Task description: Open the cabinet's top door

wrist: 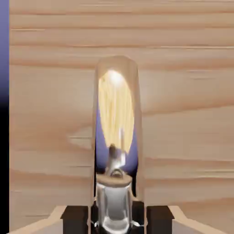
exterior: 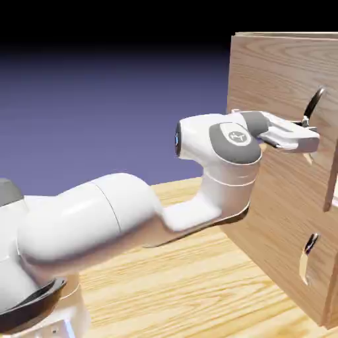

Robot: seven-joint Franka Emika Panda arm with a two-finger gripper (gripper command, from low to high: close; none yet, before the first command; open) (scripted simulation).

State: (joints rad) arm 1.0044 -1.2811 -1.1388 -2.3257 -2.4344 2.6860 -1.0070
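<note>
The gripper [exterior: 309, 136] is at the top door [exterior: 277, 79] of the cabinet [exterior: 284, 218], its fingers pinching the curved silver handle [wrist: 116, 137], whose long axis runs straight ahead up the hand view, centred between them.

My cabinet [exterior: 284, 198] stands at three o'clock, light wood grain. Its top door [exterior: 280, 72] (the larger panel) carries a curved silver handle [wrist: 116, 137], mirror-bright, upright at six o'clock in my hand view.
</note>
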